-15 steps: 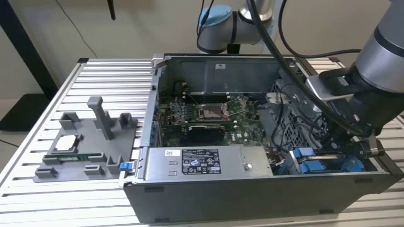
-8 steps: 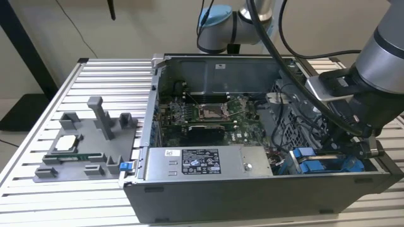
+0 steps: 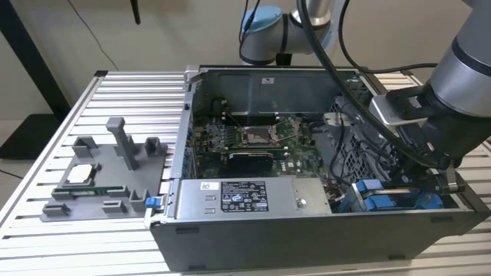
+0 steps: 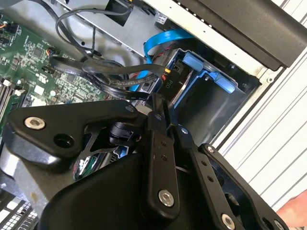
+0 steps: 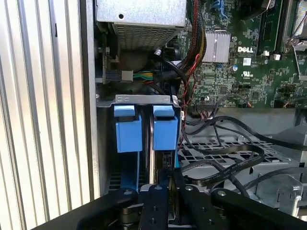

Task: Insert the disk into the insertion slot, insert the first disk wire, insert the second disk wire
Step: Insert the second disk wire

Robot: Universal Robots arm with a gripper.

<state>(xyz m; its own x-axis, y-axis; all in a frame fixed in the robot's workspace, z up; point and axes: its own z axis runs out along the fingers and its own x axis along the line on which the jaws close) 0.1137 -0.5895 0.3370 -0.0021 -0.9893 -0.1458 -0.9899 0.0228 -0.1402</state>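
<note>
Disk [image 5: 165, 134]: seated upright in the case's slot, blue carrier showing.
Gripper [image 5: 165, 184]: jaws pinched narrow on a black wire [image 5: 225, 167] just beside the disk.

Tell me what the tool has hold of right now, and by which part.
The tool is closed on a black flat wire at its connector end, right at the disk seated in the drive bay. The exact contact point is partly hidden.

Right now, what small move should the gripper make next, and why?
Probably press the black plug straight toward the disk: the gripper pinches the plug at the disk's edge, and the disk, in its blue carrier, already sits in the bay.
</note>
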